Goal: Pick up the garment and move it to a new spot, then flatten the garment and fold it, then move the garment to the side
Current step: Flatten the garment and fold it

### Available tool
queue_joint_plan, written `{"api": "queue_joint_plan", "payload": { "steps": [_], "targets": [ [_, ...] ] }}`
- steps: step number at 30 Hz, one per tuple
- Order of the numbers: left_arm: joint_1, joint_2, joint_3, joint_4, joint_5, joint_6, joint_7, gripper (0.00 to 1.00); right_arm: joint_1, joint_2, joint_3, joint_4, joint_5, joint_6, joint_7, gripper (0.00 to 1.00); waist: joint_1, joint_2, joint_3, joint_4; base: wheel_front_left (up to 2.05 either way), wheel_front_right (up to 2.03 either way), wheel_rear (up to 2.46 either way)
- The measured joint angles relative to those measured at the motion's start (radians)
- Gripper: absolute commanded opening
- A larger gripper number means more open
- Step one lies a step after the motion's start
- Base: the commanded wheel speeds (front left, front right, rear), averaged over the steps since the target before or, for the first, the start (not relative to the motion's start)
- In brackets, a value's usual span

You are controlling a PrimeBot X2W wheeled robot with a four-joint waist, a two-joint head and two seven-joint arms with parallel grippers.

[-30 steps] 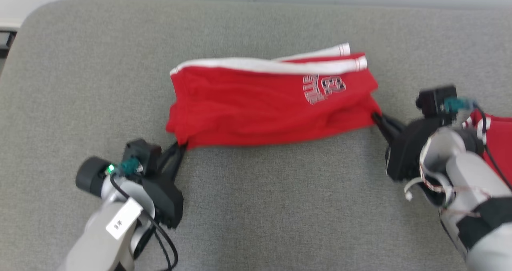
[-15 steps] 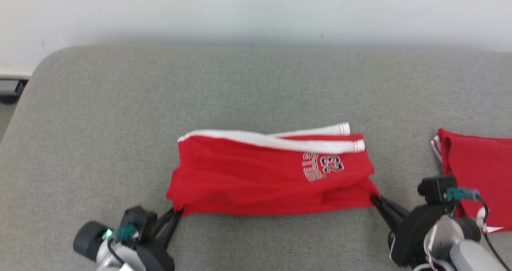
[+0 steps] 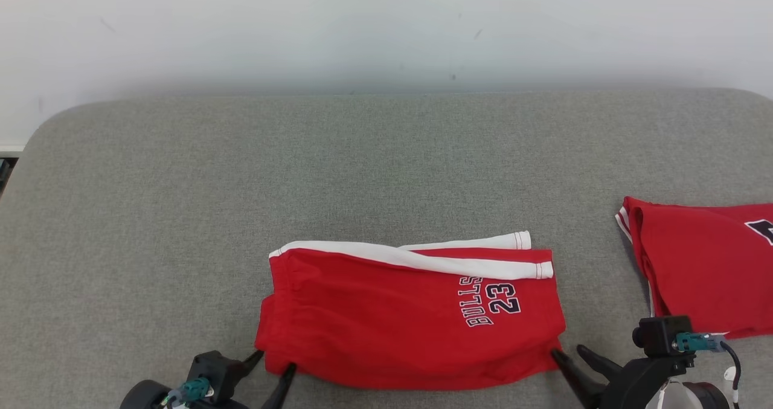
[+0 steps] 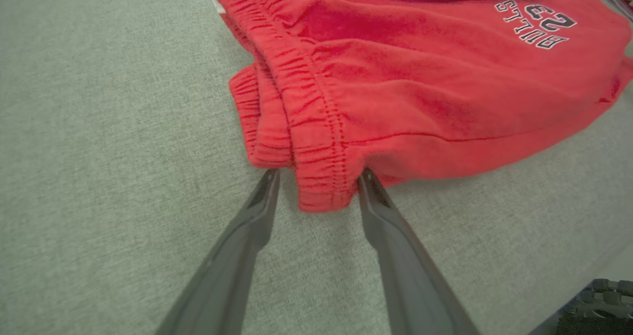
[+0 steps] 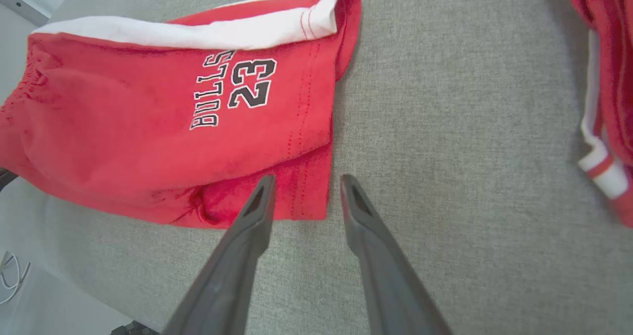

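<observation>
The garment (image 3: 410,318), red shorts with a white side stripe and "BULLS 23" print, lies folded flat on the grey padded table (image 3: 386,167). My left gripper (image 3: 275,362) sits at its near left corner, open; in the left wrist view the two fingers (image 4: 319,174) stand apart on either side of the elastic waistband of the shorts (image 4: 420,87). At the near right corner my right gripper (image 3: 567,351) is open too. In the right wrist view its fingers (image 5: 306,179) straddle the hem corner of the shorts (image 5: 148,127) without pinching it.
A second red garment (image 3: 700,276) lies folded at the table's right edge, also seen as red cloth with a white trim (image 5: 608,77). A pale wall stands behind the table. Bare grey surface stretches to the left and behind the shorts.
The head camera has tilted up, so the picture shifted. Both grippers went from shut on the shorts' near corners to open, and the shorts now rest slack on the table.
</observation>
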Motion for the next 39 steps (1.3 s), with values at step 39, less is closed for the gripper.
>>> {"api": "queue_joint_plan", "payload": {
  "steps": [39],
  "targets": [
    [0.054, -0.036, 0.237, -0.263, -0.152, 0.177, -0.086, 1.00, -0.002, 0.084, -0.156, -0.076, -0.099, -0.122, -0.283, 1.00, 0.0001, -0.0001, -0.146, -0.021, 0.00, 0.00, 0.00]
  ]
}}
